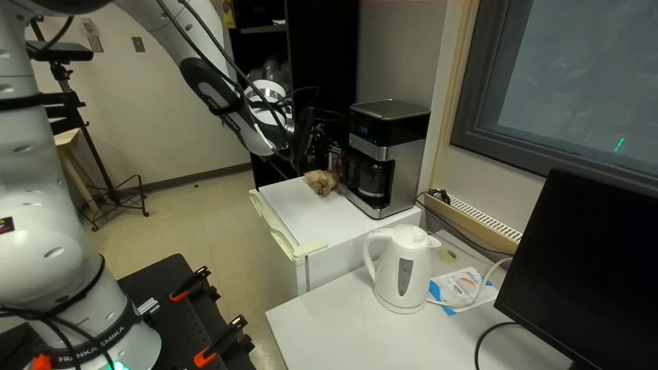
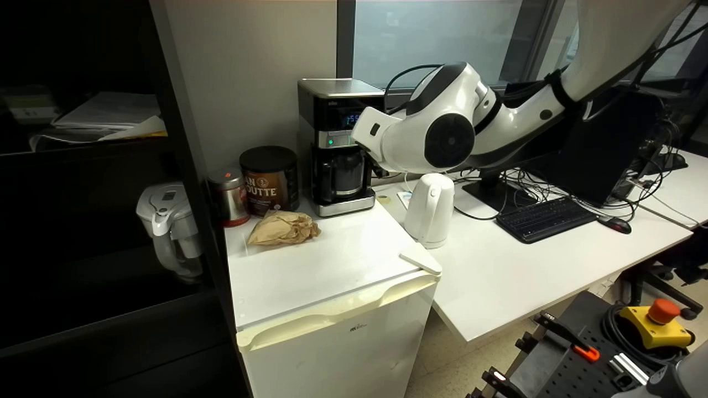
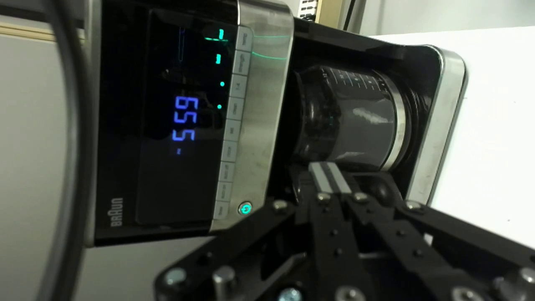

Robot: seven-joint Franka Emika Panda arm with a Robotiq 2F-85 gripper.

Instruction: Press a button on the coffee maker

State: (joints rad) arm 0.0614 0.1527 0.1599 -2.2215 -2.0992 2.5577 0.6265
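The black and steel coffee maker point(image 1: 408, 169) stands on the white fridge top, and it also shows in an exterior view point(image 2: 310, 113). In the wrist view the coffee maker point(image 3: 261, 117) lies sideways, with a lit display, a row of grey buttons point(image 3: 231, 130) and a round green-lit power button point(image 3: 245, 208). Its dark glass carafe point(image 3: 363, 117) sits inside. My gripper point(image 3: 330, 177) is shut with nothing between its fingertips. The tips appear in front of the carafe's handle area, away from the buttons; contact cannot be told. In an exterior view the arm's wrist hides the gripper.
A crumpled paper bag point(image 2: 283, 228), a coffee tin point(image 2: 269, 179) and a metal canister point(image 2: 229, 196) share the fridge top point(image 2: 332, 265). A white kettle point(image 1: 403, 267) and a monitor point(image 1: 586, 267) stand on the lower desk. A black shelf point(image 2: 110, 221) stands beside the fridge.
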